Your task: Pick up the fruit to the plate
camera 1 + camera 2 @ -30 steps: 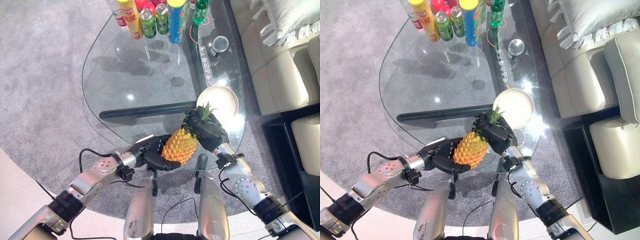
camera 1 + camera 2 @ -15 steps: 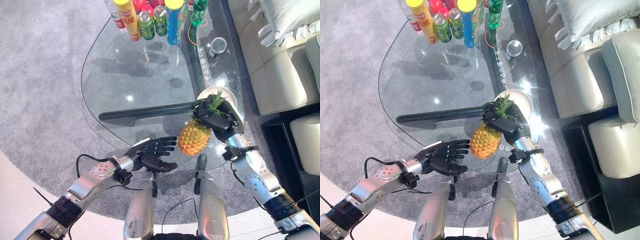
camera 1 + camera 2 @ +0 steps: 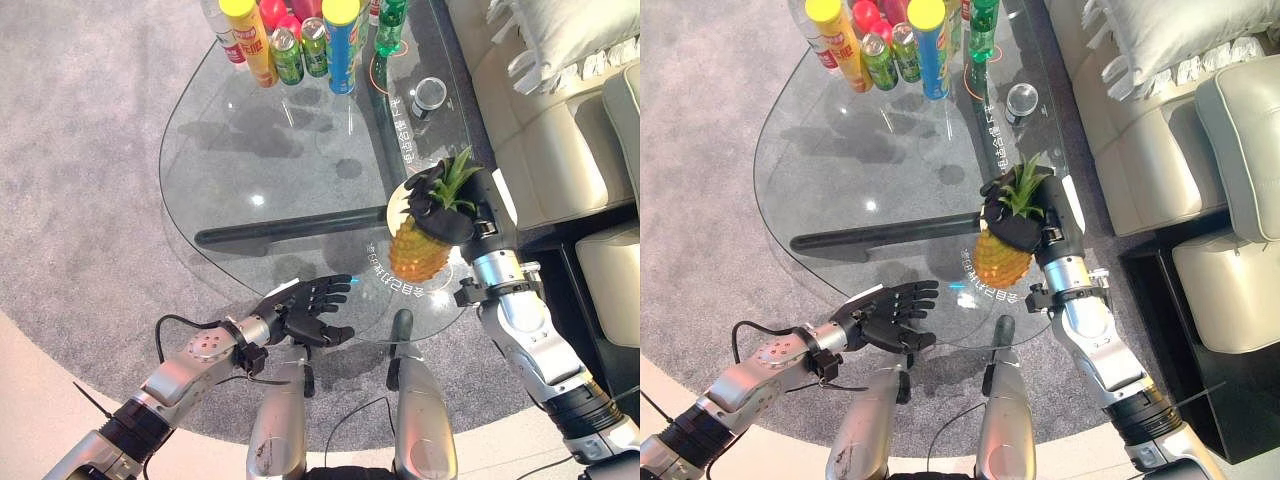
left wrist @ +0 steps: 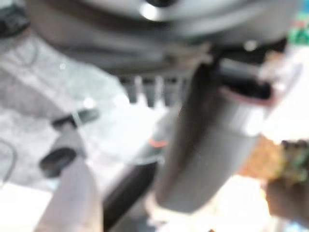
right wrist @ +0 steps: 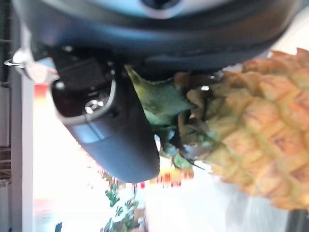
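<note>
An orange pineapple (image 3: pixel 418 250) with green leaves hangs in the air above the near right part of the glass table (image 3: pixel 260 140). My right hand (image 3: pixel 455 208) is shut on its leafy crown, fingers curled round the top; the same pineapple (image 5: pixel 251 140) shows close in the right wrist view. The white plate (image 3: pixel 398 208) lies on the glass right under the fruit and is mostly hidden by it. My left hand (image 3: pixel 305 308) hovers open at the table's near edge, fingers spread, holding nothing.
Several bottles, cans and tubes (image 3: pixel 300 40) stand at the far end of the table. A small round tin (image 3: pixel 429 93) sits on the glass beyond the plate. A cream sofa (image 3: pixel 560 90) runs along the right side. Grey carpet (image 3: pixel 80 200) lies left of the table.
My left hand let go of the pineapple and stayed at the near edge with fingers spread. My right hand carried the fruit by its crown to the right, over the plate.
</note>
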Motion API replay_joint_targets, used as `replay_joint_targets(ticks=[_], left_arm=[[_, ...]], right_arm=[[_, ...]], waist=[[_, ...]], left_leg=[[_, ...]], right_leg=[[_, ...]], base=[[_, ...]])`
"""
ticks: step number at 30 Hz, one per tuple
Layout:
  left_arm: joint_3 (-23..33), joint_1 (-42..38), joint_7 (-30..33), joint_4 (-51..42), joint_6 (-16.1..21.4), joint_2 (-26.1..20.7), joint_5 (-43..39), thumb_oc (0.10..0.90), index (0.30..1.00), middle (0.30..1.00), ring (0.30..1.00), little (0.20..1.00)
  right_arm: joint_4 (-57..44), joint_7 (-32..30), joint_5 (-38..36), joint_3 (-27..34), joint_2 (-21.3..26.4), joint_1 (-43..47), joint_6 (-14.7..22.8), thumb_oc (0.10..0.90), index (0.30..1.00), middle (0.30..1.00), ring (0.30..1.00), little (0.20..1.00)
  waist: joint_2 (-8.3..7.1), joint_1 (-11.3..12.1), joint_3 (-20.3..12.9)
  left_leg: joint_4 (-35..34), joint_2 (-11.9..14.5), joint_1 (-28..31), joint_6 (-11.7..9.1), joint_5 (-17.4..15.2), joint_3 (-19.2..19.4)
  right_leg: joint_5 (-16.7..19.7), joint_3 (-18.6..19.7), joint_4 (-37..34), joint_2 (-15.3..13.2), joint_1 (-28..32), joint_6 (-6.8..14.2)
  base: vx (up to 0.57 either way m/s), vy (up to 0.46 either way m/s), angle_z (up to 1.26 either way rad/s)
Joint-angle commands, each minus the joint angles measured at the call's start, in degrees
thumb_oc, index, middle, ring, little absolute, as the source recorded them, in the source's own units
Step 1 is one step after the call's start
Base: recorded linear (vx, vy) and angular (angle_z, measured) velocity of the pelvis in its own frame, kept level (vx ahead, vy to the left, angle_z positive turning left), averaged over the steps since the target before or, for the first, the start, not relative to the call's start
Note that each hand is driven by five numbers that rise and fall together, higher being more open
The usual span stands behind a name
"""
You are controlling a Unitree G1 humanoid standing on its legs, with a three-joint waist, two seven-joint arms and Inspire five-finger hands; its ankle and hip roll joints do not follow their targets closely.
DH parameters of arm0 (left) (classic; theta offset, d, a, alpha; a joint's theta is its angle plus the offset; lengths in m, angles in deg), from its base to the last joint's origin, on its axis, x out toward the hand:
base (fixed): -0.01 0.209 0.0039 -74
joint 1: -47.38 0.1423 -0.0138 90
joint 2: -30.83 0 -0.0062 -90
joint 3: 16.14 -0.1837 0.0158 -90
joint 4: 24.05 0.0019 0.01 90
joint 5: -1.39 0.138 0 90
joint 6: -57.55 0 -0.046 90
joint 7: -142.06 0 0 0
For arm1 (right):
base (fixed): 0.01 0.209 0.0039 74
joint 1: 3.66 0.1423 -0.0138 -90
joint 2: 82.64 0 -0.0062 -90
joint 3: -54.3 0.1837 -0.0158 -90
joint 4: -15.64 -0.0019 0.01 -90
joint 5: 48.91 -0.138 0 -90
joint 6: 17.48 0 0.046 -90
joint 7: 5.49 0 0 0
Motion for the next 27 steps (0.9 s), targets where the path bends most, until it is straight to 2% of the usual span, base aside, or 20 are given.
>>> replay_joint_targets(ticks=[1, 4, 8, 9, 10, 12, 20, 22, 27], left_arm=[[0.41, 0.03, 3.31, -4.92, 5.78, 1.94, 3.08, 0.800, 0.900, 0.900, 0.900, 0.900], [0.04, -0.31, 3.91, -3.79, 4.51, 2.61, 2.19, 0.800, 0.900, 0.900, 0.900, 0.900], [-1.23, -0.88, 3.30, -2.19, 4.79, 2.86, 1.86, 0.800, 0.900, 0.900, 0.900, 0.900], [-2.23, -1.49, 3.95, -1.60, 4.63, 2.97, 1.42, 0.800, 0.900, 0.900, 0.900, 0.900], [-2.23, -1.49, 3.95, -1.60, 4.63, 2.97, 1.42, 0.800, 0.900, 0.900, 0.900, 0.900], [-3.20, -2.49, 4.65, -0.24, 4.87, 3.02, 0.31, 0.800, 0.900, 0.900, 0.900, 0.900], [-5.32, -4.75, 5.38, 1.46, 4.52, 3.65, -0.65, 0.800, 0.900, 0.900, 0.900, 0.900], [-6.20, -5.60, 5.79, 2.03, 4.50, 3.83, -1.40, 0.800, 0.900, 0.900, 0.900, 0.900], [-8.18, -7.08, 6.94, 2.87, 5.04, 3.85, -3.02, 0.800, 0.900, 0.900, 0.900, 0.900]], right_arm=[[-8.72, -6.42, 4.75, 3.59, 0.94, 8.83, 6.11, 0.100, 0.300, 0.300, 0.300, 0.200], [-7.13, -8.59, 2.44, 3.12, -0.50, 10.49, 8.49, 0.100, 0.300, 0.300, 0.300, 0.200], [-2.76, -10.42, 4.55, 2.21, -2.49, 12.94, 10.64, 0.100, 0.300, 0.300, 0.300, 0.200], [1.07, -12.03, 5.52, 1.30, -3.53, 14.70, 12.61, 0.100, 0.300, 0.300, 0.300, 0.200], [1.07, -12.03, 5.52, 1.30, -3.53, 14.70, 12.61, 0.100, 0.300, 0.300, 0.300, 0.200], [4.48, -14.25, 6.56, 1.21, -4.04, 16.77, 14.86, 0.100, 0.300, 0.300, 0.300, 0.200], [9.36, -20.13, 12.52, 1.37, -3.82, 21.75, 18.94, 0.100, 0.300, 0.300, 0.300, 0.200], [12.30, -23.84, 14.48, 0.88, -4.10, 23.26, 21.16, 0.100, 0.300, 0.300, 0.300, 0.200], [16.98, -31.75, 22.71, 0.04, -3.91, 26.27, 21.16, 0.100, 0.300, 0.300, 0.300, 0.200]], waist=[[-0.54, -1.38, -1.31], [-0.13, -0.96, -1.31], [0.37, -0.53, -1.31], [0.78, -0.21, -1.31], [0.78, -0.21, -1.31], [1.09, 0.11, -1.31], [2.21, 0.71, -1.31], [2.63, 1.04, -1.31], [3.78, 1.41, -1.31]], left_leg=[[5.60, -6.48, -1.54, 3.16, -6.09, 2.87], [6.14, -6.70, -2.57, 3.09, -6.21, 2.72], [6.20, -6.85, -3.48, 3.05, -6.08, 2.72], [6.46, -6.90, -4.22, 3.05, -6.14, 2.63], [6.46, -6.90, -4.22, 3.05, -6.14, 2.63], [6.95, -7.06, -5.22, 3.04, -6.26, 2.61], [8.14, -7.88, -8.48, 3.12, -6.41, 2.55], [8.25, -8.08, -9.84, 3.10, -6.20, 2.59], [9.02, -8.18, -11.96, 2.98, -6.39, 2.75]], right_leg=[[-2.91, -5.26, -1.27, 7.20, 2.86, -1.72], [-3.09, -5.35, -0.79, 6.98, 2.00, -1.74], [-3.02, -5.64, -0.69, 6.89, 1.19, -1.74], [-2.98, -5.80, -0.46, 6.66, 0.43, -1.73], [-2.98, -5.80, -0.46, 6.66, 0.43, -1.73], [-2.95, -5.94, 0.03, 6.43, -0.57, -1.65], [-2.56, -5.82, 1.34, 5.72, -4.23, -1.30], [-2.38, -5.88, 1.57, 5.55, -5.61, -1.25], [-2.33, -6.02, 2.51, 5.22, -8.01, -1.08]], base=[[0.00, 0.000, 0.00], [0.00, 0.000, 0.00], [0.00, 0.009, 0.00], [0.00, 0.000, 0.00], [0.00, 0.037, 0.00], [0.00, 0.017, 0.01], [0.00, 0.028, 0.02], [-0.02, 0.033, 0.02], [0.00, 0.031, 0.06]])
